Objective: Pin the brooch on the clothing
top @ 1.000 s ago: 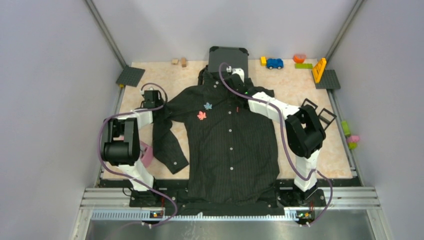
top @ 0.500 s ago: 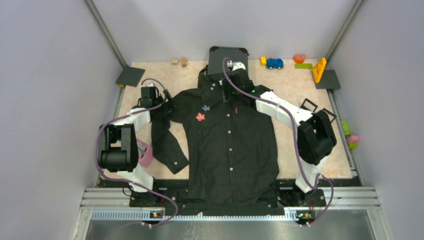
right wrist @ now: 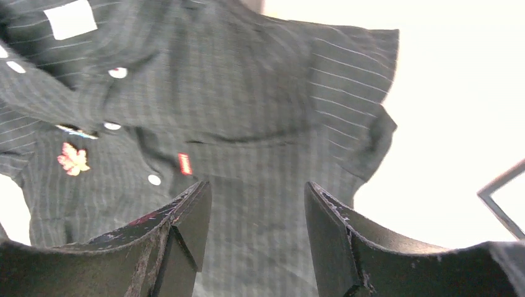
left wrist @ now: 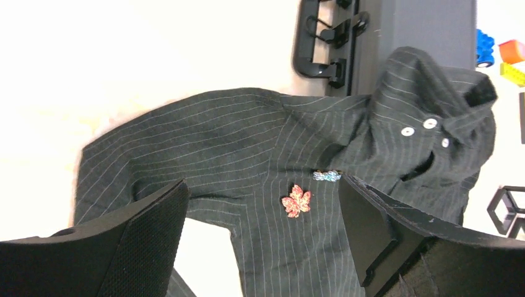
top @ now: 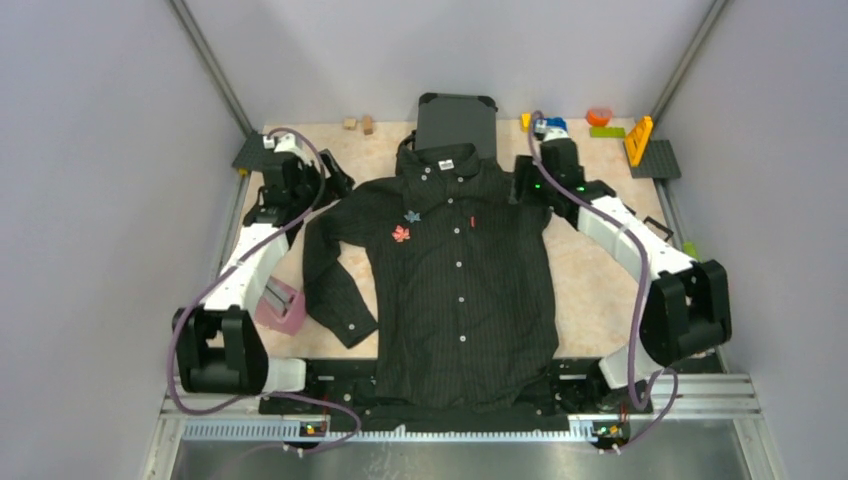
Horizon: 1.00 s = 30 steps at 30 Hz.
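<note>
Left side: the left end effector [top: 325,188] hangs over the shirt's shoulder, jaws wide apart and holding nothing (its own camera shows cloth, a red leaf brooch and bare table between them). A pink object [top: 282,305] lies on the desk [top: 600,290] near that arm.

Centre: the shirt [top: 470,290] lies flat, front up and buttoned, collar toward the suitcase [top: 457,118]. A red leaf brooch [top: 402,233] and a blue leaf brooch [top: 412,214] sit on the left chest, near each other. Whether either is fastened through the cloth cannot be told.

Right side: the right end effector [top: 525,185] is over the other shoulder, jaws apart and empty. A toy car [top: 549,127] stands behind it.

Risks, as judged:
- If a brooch only rests on the cloth, any tug at the shoulders could slide or flip it.
- Open jaws low over loose fabric could snag a fold and drag the shirt, shifting the brooches.
- The cloth bunches at the right shoulder, so a grasp there could lift more than intended.

Markings: the collar label [top: 446,164] is white, its print too small to read. The red tag [top: 468,220] shows no legible lettering. No brand is readable.
</note>
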Tool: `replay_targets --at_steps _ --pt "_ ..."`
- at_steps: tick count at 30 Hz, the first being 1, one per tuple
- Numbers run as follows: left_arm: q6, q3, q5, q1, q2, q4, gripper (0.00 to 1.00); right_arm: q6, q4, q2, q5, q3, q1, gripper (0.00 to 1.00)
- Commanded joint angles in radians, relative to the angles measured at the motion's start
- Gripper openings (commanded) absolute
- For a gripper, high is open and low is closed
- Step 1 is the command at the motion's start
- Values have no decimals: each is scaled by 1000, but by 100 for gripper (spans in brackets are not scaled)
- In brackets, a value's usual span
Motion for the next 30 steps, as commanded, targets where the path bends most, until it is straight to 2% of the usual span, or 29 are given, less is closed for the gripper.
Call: replay_targets --at_steps 1,5,8,12,15,19,21,30 --pt "43 42 -24 1 -174 -41 95 18 -1 -186 -53 -86 -118 59" --pt "77 66 -102 2 -330 -128 95 22 -14 -349 -13 -166 -211 59" --pt "119 114 -136 2 -437 -223 96 -9 -2 -472 79 -204 -214 59" --pt "190 139 -185 2 -560 -272 98 -69 99 -613 139 -289 -213 59" --pt "250 69 -171 1 -655 -242 98 -117 202 -715 162 -390 -213 59" --pt "292 -122 -223 2 -788 -123 99 -159 355 -823 192 -556 -212 59" --pt "289 -178 -237 2 -817 -111 98 -178 384 -865 204 -608 -211 59" --pt "264 -187 -226 1 -830 -122 99 -200 397 -928 218 -639 -211 59"
